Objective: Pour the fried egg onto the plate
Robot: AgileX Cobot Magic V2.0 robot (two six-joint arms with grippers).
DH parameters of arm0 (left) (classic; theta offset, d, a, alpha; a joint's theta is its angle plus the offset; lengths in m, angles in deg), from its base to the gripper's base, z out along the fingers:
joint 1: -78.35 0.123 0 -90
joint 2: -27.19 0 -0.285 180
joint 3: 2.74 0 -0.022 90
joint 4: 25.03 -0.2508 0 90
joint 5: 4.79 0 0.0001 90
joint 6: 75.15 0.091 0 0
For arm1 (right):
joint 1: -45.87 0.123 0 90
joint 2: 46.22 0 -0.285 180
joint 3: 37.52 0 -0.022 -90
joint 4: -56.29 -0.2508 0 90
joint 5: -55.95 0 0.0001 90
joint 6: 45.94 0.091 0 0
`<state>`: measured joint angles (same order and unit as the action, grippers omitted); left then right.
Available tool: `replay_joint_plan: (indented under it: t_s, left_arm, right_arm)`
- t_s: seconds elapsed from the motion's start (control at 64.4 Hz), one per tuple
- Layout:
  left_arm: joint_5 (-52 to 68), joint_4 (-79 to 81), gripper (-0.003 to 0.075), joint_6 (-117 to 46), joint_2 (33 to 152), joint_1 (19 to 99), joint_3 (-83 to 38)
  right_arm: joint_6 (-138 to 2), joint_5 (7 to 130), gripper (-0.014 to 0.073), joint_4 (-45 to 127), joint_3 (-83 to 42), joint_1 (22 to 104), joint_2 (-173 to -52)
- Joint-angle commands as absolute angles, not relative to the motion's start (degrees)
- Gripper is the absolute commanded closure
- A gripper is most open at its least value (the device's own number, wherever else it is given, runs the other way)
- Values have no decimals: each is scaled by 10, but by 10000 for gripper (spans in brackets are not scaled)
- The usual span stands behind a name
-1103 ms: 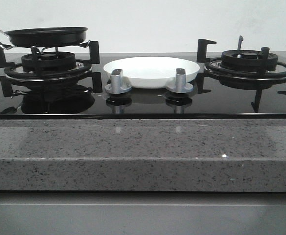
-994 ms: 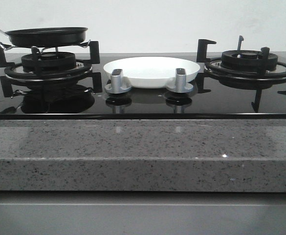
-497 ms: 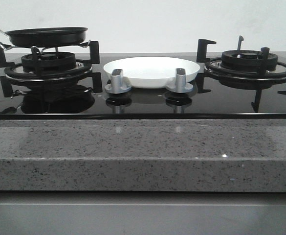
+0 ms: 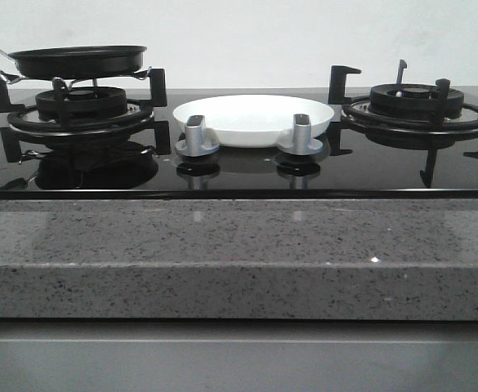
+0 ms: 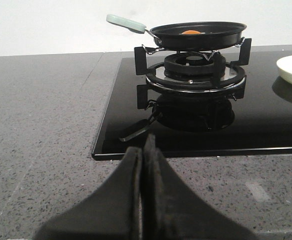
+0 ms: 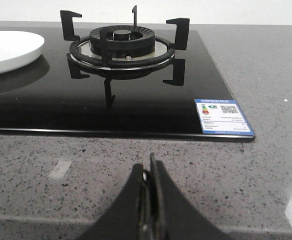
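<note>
Step in hand, as judged: the very start, before any approach; nothing of the pour is done; plate (image 4: pixel 253 118) bare, fried egg (image 5: pixel 190 32) in the small black frying pan (image 5: pixel 199 34).

Left gripper (image 5: pixel 142 165): jaws pressed together, no gap showing, holding nothing; it hangs low over the grey speckled tabletop (image 5: pixel 41 130), short of the black glass hob (image 5: pixel 265 125); the pan sits well ahead of the jaws on the left burner grate (image 5: pixel 193 75), its pale green handle (image 5: pixel 126 22) sticking out to one side and away from the plate; only the orange yolk patch shows above the pan's rim.

Right gripper (image 6: pixel 149 200): jaws likewise shut and empty, over the tabletop near the hob's edge; the right burner grate (image 6: pixel 123 47) well ahead, bare; energy label sticker (image 6: pixel 223 116) ahead and off to one side; plate's rim just in view at the far side.

Plate sits between the two burners, behind the two silver control knobs (image 4: pixel 196 135).

Next move, as judged: left jaws must part, travel forward and up to the handle, close on it; then lift the pan clear of the grate prongs, carry it toward the plate, tilt; a snag on the prongs is the risk.
</note>
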<state>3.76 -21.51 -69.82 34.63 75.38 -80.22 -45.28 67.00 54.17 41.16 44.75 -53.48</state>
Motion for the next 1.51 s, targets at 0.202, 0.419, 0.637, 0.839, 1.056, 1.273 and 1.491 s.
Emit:
replay_joint_plan:
  t_s: [0.202,0.419,0.637,0.839,1.056,1.273,1.491]
  left_arm:
    - [-7,-210,739,-703,337,749,-807]
    - [-10,-207,739,-703,337,749,-807]
    - [-55,-191,740,-703,337,750,-807]
    - [-7,-191,740,-703,344,750,-719]
    - [96,-220,740,-703,496,750,-529]
    - [119,-219,739,-703,634,750,-438]
    - [114,-219,686,-703,641,750,-437]
  right_arm:
    - [-453,627,652,548,410,443,-523]
    - [-453,620,652,548,410,443,-523]
    - [-453,612,652,548,409,443,-523]
    - [-453,635,652,548,338,443,-524]
    - [-453,730,652,567,173,443,-624]
    - [-453,733,652,568,66,443,-766]
    - [-453,720,629,568,50,443,-800]
